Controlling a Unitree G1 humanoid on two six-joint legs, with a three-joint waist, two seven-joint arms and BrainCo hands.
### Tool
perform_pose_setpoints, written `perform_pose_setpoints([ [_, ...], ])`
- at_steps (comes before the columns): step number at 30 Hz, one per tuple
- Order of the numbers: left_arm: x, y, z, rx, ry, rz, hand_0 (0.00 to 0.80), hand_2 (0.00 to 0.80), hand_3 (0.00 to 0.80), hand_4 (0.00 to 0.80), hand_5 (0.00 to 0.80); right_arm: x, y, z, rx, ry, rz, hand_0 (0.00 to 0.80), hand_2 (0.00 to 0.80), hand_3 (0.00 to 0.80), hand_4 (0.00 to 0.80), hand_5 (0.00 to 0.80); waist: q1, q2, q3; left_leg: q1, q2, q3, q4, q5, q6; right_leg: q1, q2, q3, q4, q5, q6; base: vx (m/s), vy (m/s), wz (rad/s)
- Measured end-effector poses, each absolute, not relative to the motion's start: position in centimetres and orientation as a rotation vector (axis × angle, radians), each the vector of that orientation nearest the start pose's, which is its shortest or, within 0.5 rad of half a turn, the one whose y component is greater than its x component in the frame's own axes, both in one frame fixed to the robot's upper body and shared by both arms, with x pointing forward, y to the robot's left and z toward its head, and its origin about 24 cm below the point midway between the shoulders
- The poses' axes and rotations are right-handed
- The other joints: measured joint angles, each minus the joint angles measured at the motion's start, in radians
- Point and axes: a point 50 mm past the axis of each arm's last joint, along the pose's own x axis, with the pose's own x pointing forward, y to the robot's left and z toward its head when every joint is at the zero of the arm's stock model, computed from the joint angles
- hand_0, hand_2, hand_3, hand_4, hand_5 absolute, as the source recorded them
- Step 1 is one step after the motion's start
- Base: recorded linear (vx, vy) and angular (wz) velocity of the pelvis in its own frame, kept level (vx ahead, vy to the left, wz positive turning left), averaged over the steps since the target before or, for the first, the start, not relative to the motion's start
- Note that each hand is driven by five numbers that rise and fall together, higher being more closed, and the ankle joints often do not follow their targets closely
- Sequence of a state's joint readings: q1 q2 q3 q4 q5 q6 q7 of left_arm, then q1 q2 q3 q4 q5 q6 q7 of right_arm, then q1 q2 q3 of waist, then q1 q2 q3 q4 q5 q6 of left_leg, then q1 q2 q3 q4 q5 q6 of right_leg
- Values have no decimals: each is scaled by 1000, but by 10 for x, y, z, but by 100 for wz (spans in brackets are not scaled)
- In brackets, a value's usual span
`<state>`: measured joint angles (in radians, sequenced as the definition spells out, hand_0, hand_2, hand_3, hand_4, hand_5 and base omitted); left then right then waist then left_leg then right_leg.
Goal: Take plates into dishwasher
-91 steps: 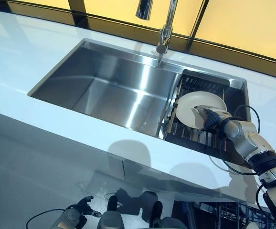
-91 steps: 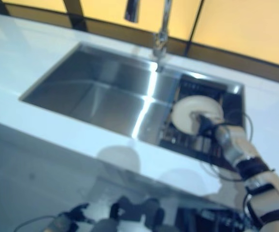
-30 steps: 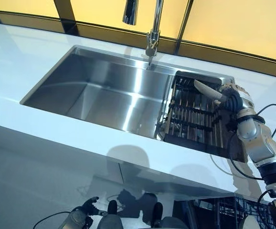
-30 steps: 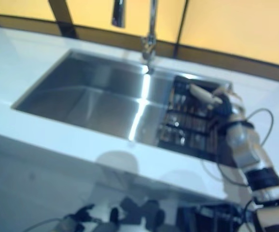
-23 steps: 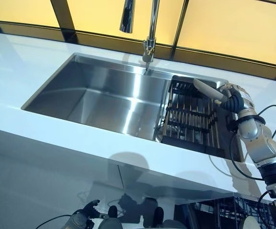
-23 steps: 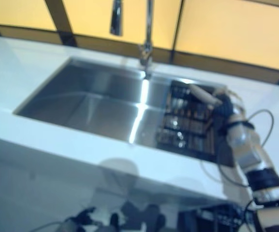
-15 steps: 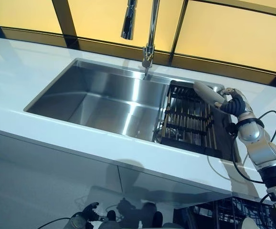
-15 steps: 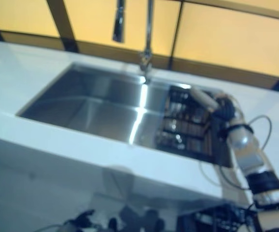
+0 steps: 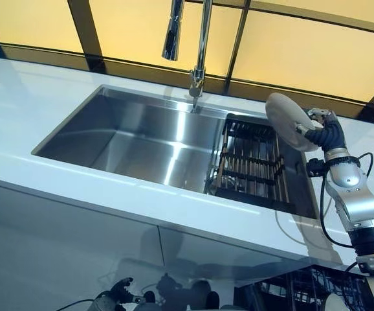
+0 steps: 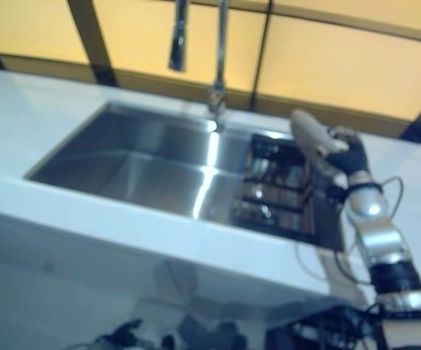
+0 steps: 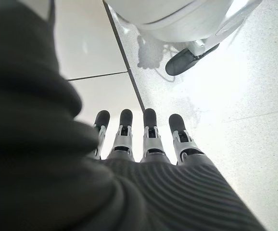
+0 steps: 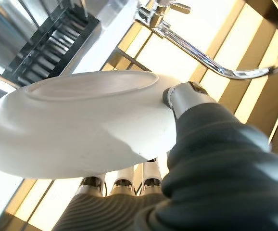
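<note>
Right hand (image 9: 323, 133) pinches a white plate (image 9: 285, 121) by its rim: thumb on one face, fingers (image 12: 124, 185) curled behind the other, as the right wrist view shows. Plate hangs in the air above the far right corner of the sink (image 9: 135, 133), tilted steeply, nearly on edge, clear of everything.

Below it sits a dark drying rack (image 9: 252, 165) in the right end of the sink, bars bare, no other plates visible there. Edge grip makes sense: though the plate lay nearly flat on the rack, this hold suits sliding it upright between dishwasher tines.

Tap (image 9: 198, 45) rises just behind the sink, its spray head off to the left of the plate; arm has room but a swing leftward could clip it.

White worktop (image 9: 57, 175) runs along the near side of the sink. Dishwasher basket (image 9: 316, 295) shows at the bottom right, below the worktop edge, wire tines visible. Judgement: plate is lifted out, carry step in hand; next the arm must bring it back over the worktop edge and down to the basket, holding the tilt so the rim does not slip from a two-sided pinch.

Left hand (image 11: 139, 139) hangs low near the floor, fingers straight and side by side, holding nothing, idle.
</note>
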<state>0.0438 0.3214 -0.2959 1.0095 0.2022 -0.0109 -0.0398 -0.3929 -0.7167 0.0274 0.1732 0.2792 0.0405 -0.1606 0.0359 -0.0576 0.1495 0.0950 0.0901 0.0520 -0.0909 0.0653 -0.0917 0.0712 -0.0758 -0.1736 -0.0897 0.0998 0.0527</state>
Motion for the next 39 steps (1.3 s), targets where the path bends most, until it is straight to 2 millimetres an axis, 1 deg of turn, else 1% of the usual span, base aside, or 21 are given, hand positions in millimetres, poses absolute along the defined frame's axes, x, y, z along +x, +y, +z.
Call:
perform_pose_setpoints([
  [5, 108, 234, -149, 591, 1094, -252, 0, 0, 0, 0, 0, 314, -272, 169, -323, -254, -192, 800, 800, 800, 800, 800, -22, -6, -12, 1, -6, 3, 0, 0, 2, -6, -4, 5, 1, 3, 3, -9, 62, -4],
  [8, 105, 235, -150, 591, 1104, -251, 0, 0, 0, 0, 0, 314, -270, 168, -260, -259, -183, 800, 800, 800, 800, 800, -23, -9, -16, 17, -10, 26, -1, -1, 3, -5, -7, 28, 1, 7, 7, -23, 83, -19],
  [12, 103, 236, -150, 591, 1114, -251, 0, 0, 0, 0, 0, 314, -262, 167, -212, -270, -151, 800, 800, 800, 800, 800, -39, -12, -23, 19, -17, 36, -1, -6, 11, -10, -13, 43, 1, 12, 12, -37, 88, -11],
  [13, 101, 237, -151, 591, 1119, -249, 0, 0, 0, 0, 0, 314, -258, 168, -192, -283, -136, 800, 800, 800, 800, 800, -46, -15, -25, 21, -20, 41, -1, -7, 14, -11, -16, 49, 1, 14, 15, -52, 113, -13],
  [15, 102, 237, -151, 591, 1118, -249, 0, 0, 0, 0, 0, 313, -254, 168, -180, -294, -126, 800, 800, 800, 800, 800, -47, -20, -29, 25, -25, 56, -1, -10, 18, -16, -20, 65, 2, 19, 20, -66, 138, -19],
  [19, 101, 237, -151, 593, 1122, -251, 0, 0, 0, 0, 0, 310, -254, 164, -183, -286, -121, 800, 800, 800, 800, 800, -50, -39, -42, 25, -46, 59, -1, -14, 29, -27, -36, 82, 7, 26, 31, -63, 132, -12],
  [23, 100, 239, -151, 595, 1128, -249, 0, 0, 0, 0, 0, 308, -255, 159, -183, -271, -124, 800, 800, 800, 800, 800, -50, -57, -45, 29, -77, 59, -2, -19, 51, -43, -61, 110, 24, 34, 48, -49, 135, -16],
  [24, 100, 239, -151, 597, 1129, -248, 0, 0, 0, 0, 0, 307, -255, 159, -183, -268, -125, 800, 800, 800, 800, 800, -51, -62, -42, 31, -87, 58, -2, -19, 56, -43, -69, 111, 27, 37, 53, -41, 109, -12],
  [25, 100, 240, -151, 598, 1129, -248, 0, 0, 0, 0, 0, 307, -255, 158, -183, -267, -125, 800, 800, 800, 800, 800, -51, -64, -41, 33, -89, 58, -2, -19, 59, -44, -72, 113, 29, 36, 56, -37, 123, -12],
  [26, 100, 242, -151, 602, 1132, -245, 0, 0, 0, 0, 0, 306, -256, 157, -181, -262, -125, 800, 800, 800, 800, 800, -50, -75, -41, 33, -97, 58, -1, -19, 67, -58, -82, 125, 37, 32, 66, -29, 113, -15],
  [27, 100, 243, -151, 604, 1134, -243, 0, 0, 0, 0, 0, 306, -256, 156, -173, -261, -123, 800, 800, 800, 800, 800, -50, -80, -39, 33, -103, 59, -1, -19, 72, -63, -89, 130, 36, 24, 70, -32, 123, -18],
  [28, 99, 243, -151, 604, 1136, -243, 0, 0, 0, 0, 0, 306, -256, 156, -167, -260, -122, 800, 800, 800, 800, 800, -50, -83, -40, 33, -109, 59, 0, -19, 76, -68, -95, 130, 37, 10, 82, -25, 92, -21],
  [31, 99, 243, -151, 603, 1139, -244, 0, 0, 0, 0, 0, 306, -256, 157, -140, -269, -109, 800, 800, 800, 800, 800, -48, -79, -40, 31, -108, 68, -1, -25, 93, -74, -105, 117, 36, -38, 139, -22, 86, -25],
  [32, 98, 245, -151, 606, 1144, -241, 0, 0, 0, 0, 0, 306, -254, 157, -122, -274, -99, 800, 800, 800, 800, 800, -49, -85, -43, 31, -110, 77, -1, -26, 96, -77, -108, 107, 48, -40, 137, -17, 78, -15],
  [33, 97, 246, -151, 608, 1149, -240, 0, 0, 0, 0, 0, 306, -253, 157, -112, -276, -96, 800, 800, 800, 800, 800, -50, -87, -45, 32, -112, 81, -1, -27, 96, -80, -111, 107, 51, -38, 136, -9, 64, -13],
  [34, 95, 248, -152, 611, 1160, -237, 0, 0, 0, 0, 0, 306, -251, 157, -80, -282, -86, 800, 800, 800, 800, 800, -51, -98, -52, 35, -118, 83, -1, -31, 96, -84, -115, 109, 60, -18, 125, -7, 65, -6],
  [35, 92, 251, -152, 617, 1177, -232, 0, 0, 0, 0, 0, 306, -249, 155, -53, -286, -79, 800, 800, 800, 800, 800, -52, -112, -62, 40, -128, 83, -1, -36, 94, -91, -123, 111, 70, 34, 110, -4, 57, -7],
  [36, 91, 250, -153, 614, 1181, -234, 0, 0, 0, 0, 0, 305, -249, 155, -44, -286, -74, 800, 800, 800, 800, 800, -52, -113, -66, 43, -124, 86, -1, -40, 90, -91, -116, 108, 75, 45, 87, -2, 50, -15],
  [37, 92, 248, -153, 609, 1176, -235, 0, 0, 0, 0, 0, 305, -248, 155, -34, -291, -67, 800, 800, 800, 800, 800, -47, -105, -61, 44, -119, 95, -1, -43, 88, -93, -105, 106, 76, 60, 82, -3, 35, -22],
  [39, 93, 246, -153, 605, 1172, -235, 0, 0, 0, 0, 0, 305, -245, 154, -11, -291, -54, 800, 800, 800, 800, 800, -47, -86, -50, 48, -102, 111, -1, -43, 86, -106, -85, 106, 74, 99, 97, -5, 27, -29],
])
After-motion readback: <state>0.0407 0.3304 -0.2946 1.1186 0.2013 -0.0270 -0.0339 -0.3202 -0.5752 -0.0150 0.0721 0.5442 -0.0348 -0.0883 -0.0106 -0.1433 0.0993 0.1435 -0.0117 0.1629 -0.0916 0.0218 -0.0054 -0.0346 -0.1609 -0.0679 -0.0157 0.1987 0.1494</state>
